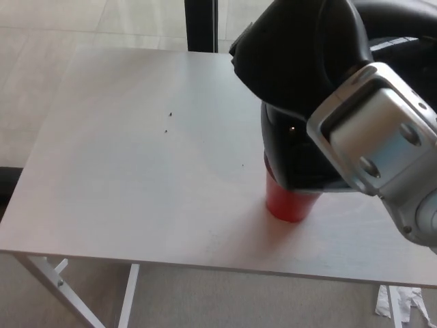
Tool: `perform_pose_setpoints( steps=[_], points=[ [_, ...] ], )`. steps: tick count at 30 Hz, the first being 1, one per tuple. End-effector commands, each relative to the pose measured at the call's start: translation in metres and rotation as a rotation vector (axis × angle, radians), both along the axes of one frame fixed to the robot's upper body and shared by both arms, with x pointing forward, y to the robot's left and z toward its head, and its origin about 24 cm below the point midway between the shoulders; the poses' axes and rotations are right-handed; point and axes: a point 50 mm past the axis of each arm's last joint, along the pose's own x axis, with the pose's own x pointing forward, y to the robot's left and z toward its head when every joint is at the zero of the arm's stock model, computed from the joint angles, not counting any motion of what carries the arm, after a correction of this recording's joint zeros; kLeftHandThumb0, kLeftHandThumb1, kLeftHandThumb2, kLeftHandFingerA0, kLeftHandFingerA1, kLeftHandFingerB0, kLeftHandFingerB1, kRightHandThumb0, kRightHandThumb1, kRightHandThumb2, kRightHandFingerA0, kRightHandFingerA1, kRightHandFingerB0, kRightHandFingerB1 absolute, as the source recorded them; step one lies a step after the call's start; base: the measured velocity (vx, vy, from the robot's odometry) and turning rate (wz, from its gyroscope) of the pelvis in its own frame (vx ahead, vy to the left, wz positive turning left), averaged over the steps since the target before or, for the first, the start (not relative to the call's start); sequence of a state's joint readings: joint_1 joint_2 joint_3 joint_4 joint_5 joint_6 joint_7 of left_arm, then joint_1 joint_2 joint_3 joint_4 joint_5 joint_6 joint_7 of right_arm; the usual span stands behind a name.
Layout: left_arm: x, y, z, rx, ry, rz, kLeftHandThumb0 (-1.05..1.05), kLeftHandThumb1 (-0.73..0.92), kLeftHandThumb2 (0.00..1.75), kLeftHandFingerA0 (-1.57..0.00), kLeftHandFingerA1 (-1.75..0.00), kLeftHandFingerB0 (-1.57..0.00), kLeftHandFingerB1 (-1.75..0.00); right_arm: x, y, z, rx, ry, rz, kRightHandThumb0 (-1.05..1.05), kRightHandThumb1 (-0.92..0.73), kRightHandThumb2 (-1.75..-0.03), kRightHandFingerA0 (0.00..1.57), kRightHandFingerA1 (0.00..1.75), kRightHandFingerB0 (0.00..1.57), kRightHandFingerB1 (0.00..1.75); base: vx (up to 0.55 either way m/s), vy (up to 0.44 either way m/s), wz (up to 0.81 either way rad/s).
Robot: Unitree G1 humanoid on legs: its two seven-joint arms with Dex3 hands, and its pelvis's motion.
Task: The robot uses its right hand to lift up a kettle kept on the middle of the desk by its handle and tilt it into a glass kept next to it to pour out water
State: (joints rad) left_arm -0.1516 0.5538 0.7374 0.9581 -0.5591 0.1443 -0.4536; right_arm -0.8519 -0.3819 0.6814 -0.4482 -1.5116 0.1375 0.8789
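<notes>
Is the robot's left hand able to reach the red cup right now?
Hard to say: the left hand is out of view. The white table left of the red plastic cup is bare, but the black kettle covers its top.

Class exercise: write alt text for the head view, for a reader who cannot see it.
A black kettle, held up from the right by the robot's arm, is tipped over a red cup on a pale table, hiding the cup's mouth. The rest of the tabletop shows only a few dark specks.
</notes>
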Motion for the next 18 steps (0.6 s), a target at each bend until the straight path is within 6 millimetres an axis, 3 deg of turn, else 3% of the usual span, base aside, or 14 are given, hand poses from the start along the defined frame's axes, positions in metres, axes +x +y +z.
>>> perform_pose_setpoints(
  steps=[1,3,4,5,6,7,9,11,12,13,14,16,17,18],
  points=[
    [-0.003,0.002,0.002,-0.017,0.007,-0.002,-1.05,0.56,1.05,-1.20,-0.85,-0.79,-1.25,0.006,-0.002,-0.014,-0.053,0.069,-0.015,-0.39,-0.58,-0.66,0.99,1.69,0.86,1.04,0.00,0.000,0.00],
    [-0.004,0.003,0.001,-0.010,0.012,0.000,-1.05,0.54,1.08,-1.22,-0.83,-0.76,-1.28,0.010,-0.007,-0.008,-0.019,0.028,-0.036,-0.41,-0.60,-0.76,1.00,1.72,0.89,1.29,0.00,0.000,0.00],
    [-0.005,0.003,0.000,-0.015,0.008,0.001,-1.05,0.40,1.22,-1.30,-0.67,-0.66,-1.38,0.012,-0.009,-0.006,-0.027,0.011,-0.036,-0.43,-0.45,-0.99,1.26,1.35,0.95,1.07,0.00,0.000,0.00],
    [-0.005,0.003,0.000,-0.019,0.018,0.007,-0.55,-0.19,0.83,-1.22,-0.86,-0.81,-1.12,0.017,-0.017,0.002,0.054,-0.024,-0.044,-0.46,-0.49,-1.03,1.29,1.37,0.96,1.09,0.00,0.000,0.00],
    [-0.006,0.003,-0.001,-0.021,0.019,0.010,-0.55,-0.19,0.83,-1.22,-0.86,-0.81,-1.12,0.017,-0.017,0.003,0.061,-0.028,-0.042,-0.46,-0.49,-1.03,1.29,1.37,0.96,1.09,0.00,0.000,0.00],
    [-0.006,0.003,-0.001,-0.032,0.009,0.008,-1.05,0.40,1.23,-1.35,-0.65,-0.64,-1.44,0.023,-0.025,0.013,0.139,-0.013,-0.063,-0.40,-0.64,-0.87,1.05,1.69,0.85,0.95,0.00,0.000,0.00],
    [-0.007,0.003,-0.001,-0.035,0.011,0.011,-1.05,0.42,1.24,-1.30,-0.66,-0.67,-1.41,0.025,-0.029,0.019,0.168,-0.022,-0.080,-0.41,-0.65,-0.87,1.04,1.71,0.84,1.08,0.00,0.000,0.00],
    [-0.008,0.002,-0.002,-0.029,0.015,0.012,-1.05,0.46,1.19,-1.27,-0.70,-0.71,-1.39,0.029,-0.041,0.034,0.208,-0.060,-0.112,-0.44,-0.66,-0.77,1.02,1.71,0.83,0.95,0.00,0.000,0.00],
    [-0.009,0.003,-0.003,-0.031,0.014,0.015,-1.05,0.50,1.12,-1.24,-0.81,-0.73,-1.34,0.030,-0.046,0.038,0.220,-0.086,-0.108,-0.49,-0.53,-1.03,1.29,1.38,0.88,1.00,0.00,0.000,0.00],
    [-0.010,0.003,-0.003,-0.033,0.014,0.018,-1.05,0.50,1.12,-1.24,-0.81,-0.73,-1.34,0.031,-0.055,0.043,0.238,-0.128,-0.106,-0.49,-0.53,-1.03,1.29,1.38,0.88,1.00,0.00,0.000,0.00],
    [-0.011,0.004,-0.003,-0.039,0.013,0.022,-1.05,0.50,1.12,-1.22,-0.83,-0.72,-1.34,0.032,-0.063,0.046,0.256,-0.115,-0.121,-0.41,-0.66,-0.81,1.01,1.74,0.85,1.15,0.00,0.000,0.00],
    [-0.012,0.005,-0.002,-0.028,0.018,0.021,-1.05,0.48,1.15,-1.26,-0.76,-0.73,-1.37,0.034,-0.076,0.051,0.287,-0.101,-0.169,-0.46,-0.74,-0.72,0.96,1.72,0.82,1.15,0.00,0.000,0.00],
    [-0.012,0.005,-0.002,-0.020,0.020,0.015,-1.05,0.50,1.15,-1.28,-0.76,-0.71,-1.37,0.035,-0.083,0.052,0.299,-0.108,-0.170,-0.43,-0.69,-0.75,0.96,1.65,0.85,1.02,0.00,0.000,0.00],
    [-0.012,0.005,-0.002,-0.027,0.018,0.019,-1.05,0.44,1.21,-1.37,-0.64,-0.63,-1.46,0.036,-0.095,0.053,0.326,-0.113,-0.198,-0.47,-0.50,-0.98,1.24,1.36,0.85,1.01,0.00,0.000,0.00]
  ],
)
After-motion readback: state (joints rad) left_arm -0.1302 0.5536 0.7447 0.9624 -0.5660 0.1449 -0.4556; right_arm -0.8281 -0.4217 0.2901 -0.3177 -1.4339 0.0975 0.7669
